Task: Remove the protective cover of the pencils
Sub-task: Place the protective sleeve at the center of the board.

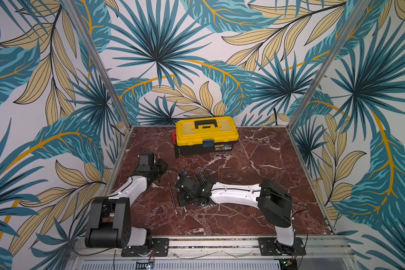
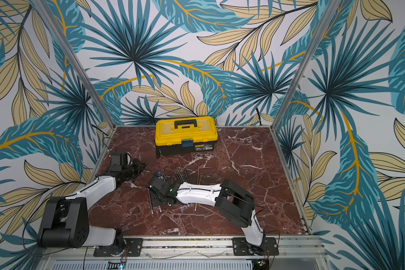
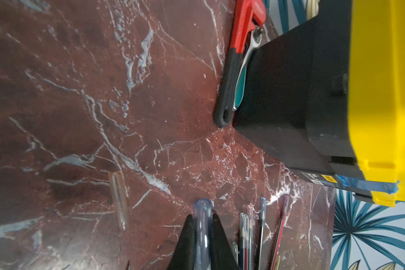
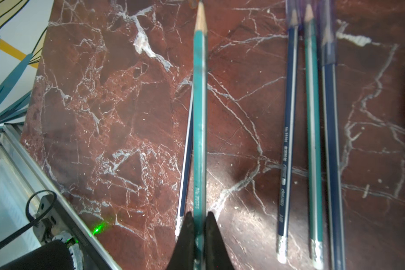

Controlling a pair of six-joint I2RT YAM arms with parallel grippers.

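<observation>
My right gripper (image 4: 199, 214) is shut on a teal pencil (image 4: 200, 117) near its eraser end; the sharpened tip is bare. A dark blue pencil (image 4: 185, 152) lies under it on the marble. Three more pencils (image 4: 313, 140) lie alongside, with translucent caps (image 4: 329, 35) over their tips. My left gripper (image 3: 202, 216) is shut on one clear, blue-tinted protective cover (image 3: 202, 233), held above the marble. Another loose cap (image 3: 119, 201) lies on the marble beside it. Capped pencils (image 3: 246, 233) lie just past the left fingers. In both top views, pencils (image 1: 172, 198) (image 2: 150, 202) lie around the right wrist.
A yellow-and-black toolbox (image 1: 206, 135) (image 2: 186, 135) (image 3: 384, 93) stands at the back centre. A red pipe wrench (image 3: 241, 35) and a green-handled tool (image 3: 240, 86) lie against its left side. An aluminium rail (image 4: 21, 163) borders the marble table (image 1: 267, 163).
</observation>
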